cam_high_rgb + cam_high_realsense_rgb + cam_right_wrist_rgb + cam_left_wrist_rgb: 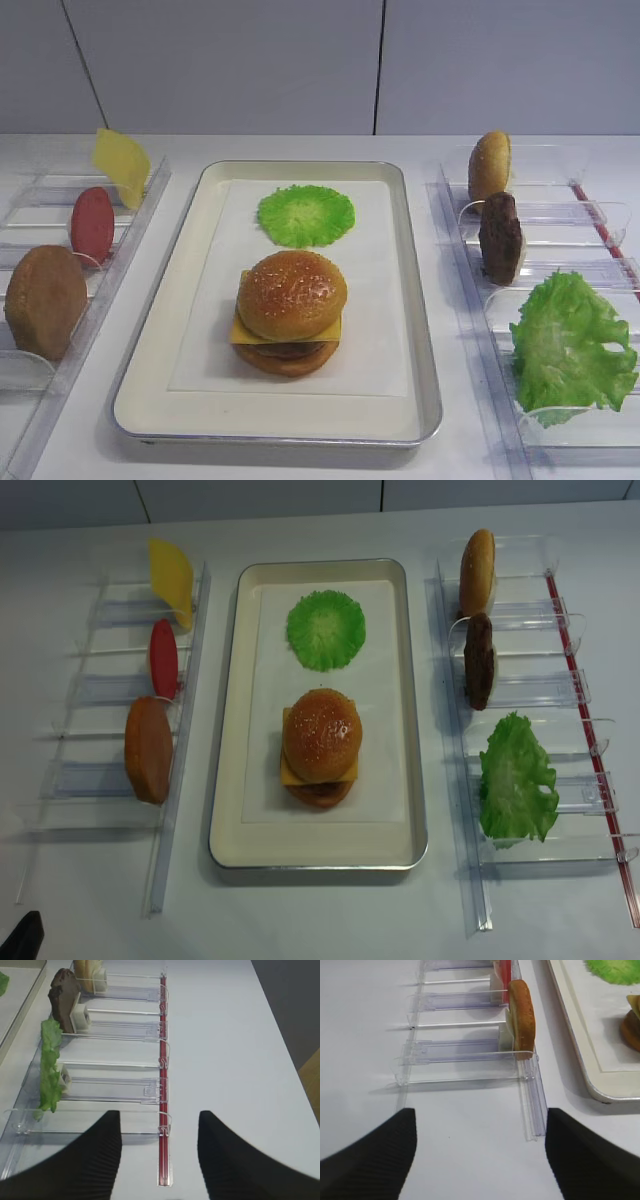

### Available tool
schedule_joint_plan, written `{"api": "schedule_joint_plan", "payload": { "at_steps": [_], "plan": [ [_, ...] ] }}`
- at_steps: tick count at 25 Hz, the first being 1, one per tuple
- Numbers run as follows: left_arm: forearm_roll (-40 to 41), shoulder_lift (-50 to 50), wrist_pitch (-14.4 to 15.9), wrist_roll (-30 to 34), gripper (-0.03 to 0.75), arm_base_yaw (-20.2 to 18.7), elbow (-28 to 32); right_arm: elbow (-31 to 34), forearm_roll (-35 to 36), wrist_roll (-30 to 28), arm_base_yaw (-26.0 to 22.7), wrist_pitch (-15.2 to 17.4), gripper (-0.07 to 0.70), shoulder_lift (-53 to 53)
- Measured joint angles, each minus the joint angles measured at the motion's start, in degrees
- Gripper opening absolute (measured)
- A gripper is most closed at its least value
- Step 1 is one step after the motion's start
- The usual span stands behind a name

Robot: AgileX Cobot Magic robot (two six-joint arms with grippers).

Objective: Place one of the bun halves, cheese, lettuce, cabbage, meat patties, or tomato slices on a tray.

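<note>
A: Exterior high view: the tray (420,330) sits at the centre of the table, lined with white paper. On it stands a stacked burger: a sesame bun top (292,293) over a cheese slice (240,332), a dark patty layer and a bottom bun. Behind the stack, a flat green cabbage round (306,215) lies apart from it on the paper.

B: Confirm the rack contents.

A: Left clear rack (130,235): a yellow cheese slice (121,165) at the far end, a red tomato slice (92,224) in the middle slot, a plain brown disc (45,301) nearest the camera. All stand on edge. Right clear rack (470,300): a bun half (489,165) at the far end, a meat patty (500,237) behind the next divider, a lettuce leaf (570,345) nearest.

B: Gripper status?

A: Right gripper (160,1152): jaws apart, nothing between them, positioned short of the near end of the right rack and its red strip (162,1085). Left gripper (480,1152): jaws apart, nothing between them, over bare table short of the left rack, with the brown disc ahead of it. Neither gripper touches any food item.
</note>
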Motion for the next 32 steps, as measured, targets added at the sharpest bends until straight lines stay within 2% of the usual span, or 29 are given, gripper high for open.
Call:
{"api": "schedule_joint_plan", "payload": {
  "at_steps": [24,32],
  "plan": [
    [0.00,0.00,0.00,0.00,0.493,0.00,0.00,0.00,0.00,0.44,-0.08,0.00,0.169,0.00],
    [0.00,0.00,0.00,0.00,0.493,0.00,0.00,0.00,0.00,0.57,-0.11,0.00,0.158,0.00]
  ]
}}
